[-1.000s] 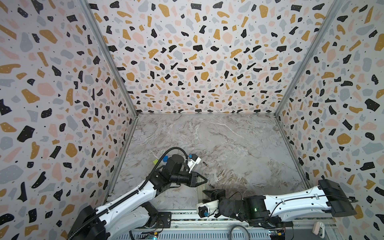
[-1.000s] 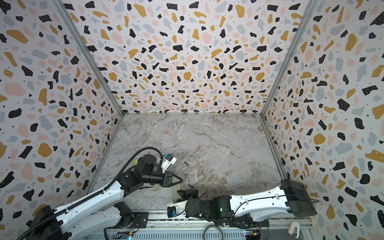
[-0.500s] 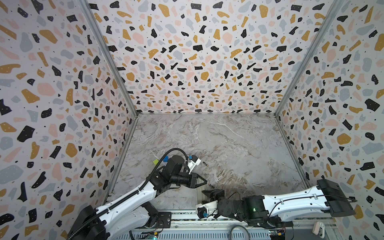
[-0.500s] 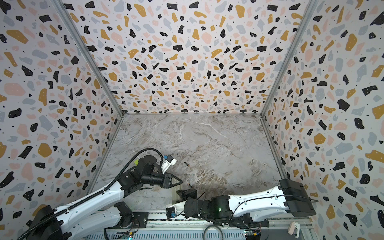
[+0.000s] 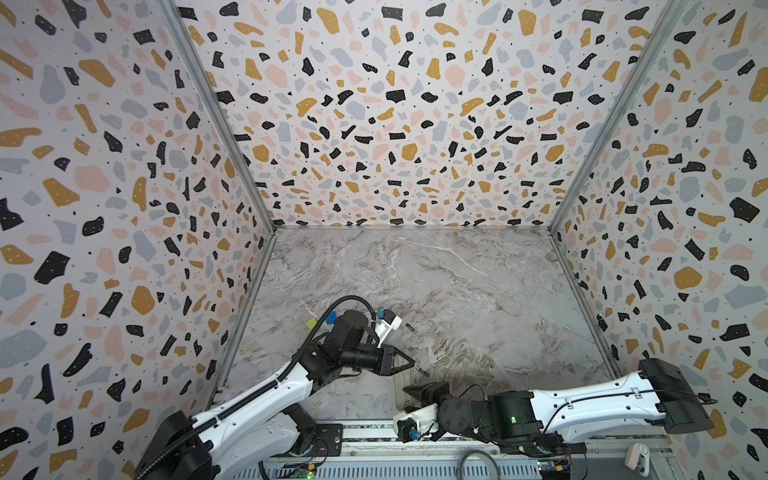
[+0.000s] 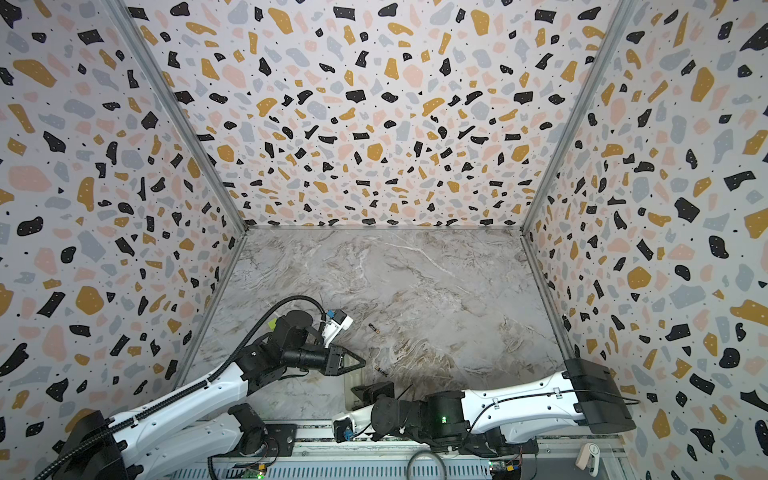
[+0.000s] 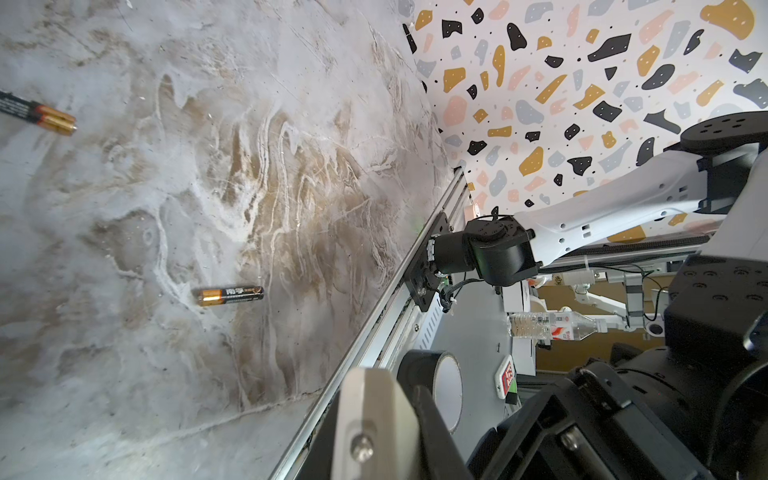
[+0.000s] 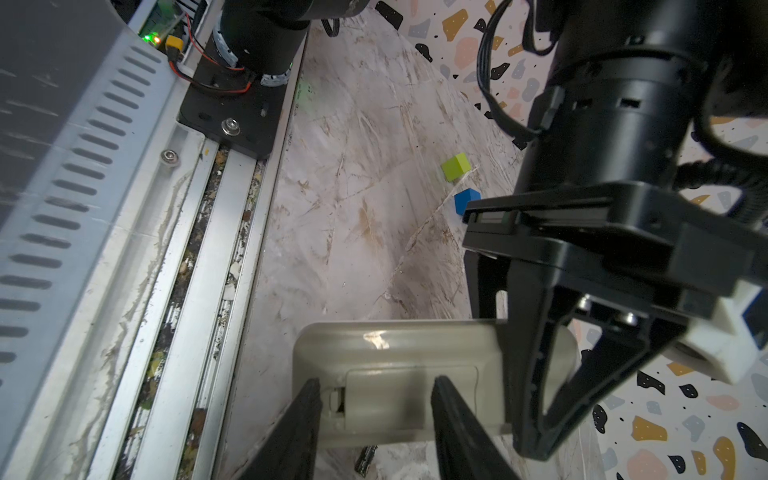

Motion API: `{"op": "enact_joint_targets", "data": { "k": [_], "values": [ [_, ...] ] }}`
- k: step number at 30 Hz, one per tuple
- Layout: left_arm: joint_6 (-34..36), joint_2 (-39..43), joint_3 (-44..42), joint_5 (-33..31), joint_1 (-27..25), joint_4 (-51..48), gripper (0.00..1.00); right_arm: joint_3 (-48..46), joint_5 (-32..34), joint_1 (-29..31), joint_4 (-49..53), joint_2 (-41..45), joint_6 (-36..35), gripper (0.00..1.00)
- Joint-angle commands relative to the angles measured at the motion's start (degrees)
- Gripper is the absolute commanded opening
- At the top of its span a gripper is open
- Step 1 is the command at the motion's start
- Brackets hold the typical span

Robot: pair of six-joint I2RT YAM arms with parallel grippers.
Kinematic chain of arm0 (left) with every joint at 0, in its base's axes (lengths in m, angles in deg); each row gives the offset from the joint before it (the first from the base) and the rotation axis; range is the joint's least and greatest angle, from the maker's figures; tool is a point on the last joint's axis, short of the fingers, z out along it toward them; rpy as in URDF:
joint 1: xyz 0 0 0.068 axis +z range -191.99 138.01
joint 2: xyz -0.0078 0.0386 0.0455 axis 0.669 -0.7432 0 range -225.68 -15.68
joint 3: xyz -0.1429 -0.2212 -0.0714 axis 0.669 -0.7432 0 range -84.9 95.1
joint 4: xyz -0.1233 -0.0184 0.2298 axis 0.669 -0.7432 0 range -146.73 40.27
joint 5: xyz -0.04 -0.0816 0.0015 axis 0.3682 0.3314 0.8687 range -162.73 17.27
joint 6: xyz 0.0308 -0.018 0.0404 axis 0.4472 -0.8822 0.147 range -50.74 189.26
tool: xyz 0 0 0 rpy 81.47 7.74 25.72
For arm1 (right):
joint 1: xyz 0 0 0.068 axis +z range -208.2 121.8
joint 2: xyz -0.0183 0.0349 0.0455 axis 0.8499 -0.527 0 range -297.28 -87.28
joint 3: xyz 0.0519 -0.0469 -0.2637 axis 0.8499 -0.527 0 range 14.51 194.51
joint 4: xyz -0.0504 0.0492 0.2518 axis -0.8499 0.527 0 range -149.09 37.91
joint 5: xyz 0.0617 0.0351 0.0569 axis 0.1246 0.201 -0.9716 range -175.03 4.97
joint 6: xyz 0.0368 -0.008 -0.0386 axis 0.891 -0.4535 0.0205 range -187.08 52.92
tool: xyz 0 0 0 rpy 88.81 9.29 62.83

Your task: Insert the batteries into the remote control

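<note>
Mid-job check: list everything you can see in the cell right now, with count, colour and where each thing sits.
far battery: 1, black with orange band, loose on the table, beyond the left arm's wrist
near battery: 1, same colours, on the table just off the left pincer's tip
remote control: 1, off-white, back up, at the table's near edge
green block: 1, lime green, on the table behind the left arm
blue block: 1, blue, beside the green block
table: 1, grey-brown marble
walls: 3, terrazzo print, around the table
left pincer: 1, black, closed on one end of the remote control
right pincer: 1, black, open, fingers either side of the battery cover
</note>
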Motion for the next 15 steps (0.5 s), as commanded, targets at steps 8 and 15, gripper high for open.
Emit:
{"op": "enact_joint_targets", "data": {
  "k": [8, 15],
  "values": [
    [-0.51, 0.61, -0.54, 1.99, -0.12, 2.95, 0.00, 1.53, 2.51, 0.01, -0.03, -1.84, -0.61, 0.46],
    [-1.12, 1.21, -0.67, 2.58, -0.09, 3.60, 0.00, 0.61, 3.58, -0.24, -1.13, -2.30, -0.99, 0.45]
  ]
}}
